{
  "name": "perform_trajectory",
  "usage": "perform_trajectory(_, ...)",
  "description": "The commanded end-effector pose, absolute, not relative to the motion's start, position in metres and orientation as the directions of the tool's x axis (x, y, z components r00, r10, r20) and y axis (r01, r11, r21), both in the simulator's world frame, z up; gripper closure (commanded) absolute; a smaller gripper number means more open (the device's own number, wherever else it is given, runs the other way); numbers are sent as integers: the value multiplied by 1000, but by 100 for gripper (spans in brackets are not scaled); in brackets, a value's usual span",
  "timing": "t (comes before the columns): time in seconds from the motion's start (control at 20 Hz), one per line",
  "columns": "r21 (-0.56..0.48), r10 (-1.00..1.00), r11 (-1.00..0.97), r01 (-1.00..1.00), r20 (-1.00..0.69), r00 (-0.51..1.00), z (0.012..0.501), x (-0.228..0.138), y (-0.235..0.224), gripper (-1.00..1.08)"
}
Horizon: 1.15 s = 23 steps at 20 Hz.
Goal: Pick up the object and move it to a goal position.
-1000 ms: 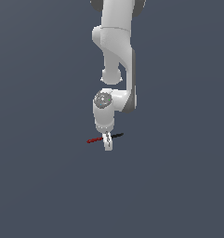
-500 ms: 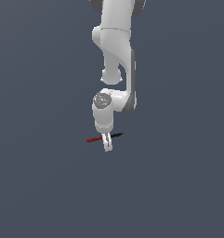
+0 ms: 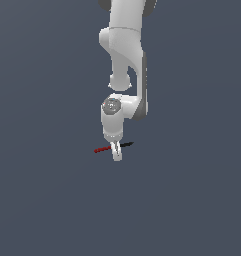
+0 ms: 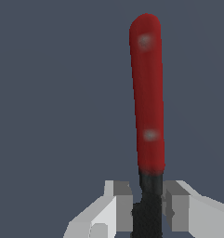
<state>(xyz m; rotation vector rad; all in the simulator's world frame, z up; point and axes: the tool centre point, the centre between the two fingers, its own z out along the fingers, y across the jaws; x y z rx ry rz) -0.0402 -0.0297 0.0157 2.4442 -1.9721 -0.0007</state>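
Almost nothing has moved since the earlier frames: arm, gripper (image 3: 116, 152) and rod (image 3: 113, 147) sit as before, maybe a hair higher. Rod lies roughly level, red end toward 9 o'clock and black end toward 3 o'clock in the exterior view, with the gripper straddling its middle. Wrist view shows the jaws narrowed onto the black half (image 4: 148, 204), one finger (image 4: 120, 207) on each side with next to no gap; they are gripping the rod. Judged step: grasp already made, rod moving with the gripper. Next move calls for a firm hold through a straight rise and carry toward the goal; no goal marker visible. Exterior view gives arm pose and both rod halves; wrist view alone shows the finger spacing.
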Motion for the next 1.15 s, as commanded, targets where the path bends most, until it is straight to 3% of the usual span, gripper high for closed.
perform_trajectory(0.0, 0, -977, -212, -977, 0, 212, 22, -43, -24, 108)
perform_trajectory(0.7, 0, -977, -215, -977, -1, 215, 90, -72, 36, 108)
perform_trajectory(1.1, 0, -977, -215, -977, 0, 215, 104, -77, 48, 108)
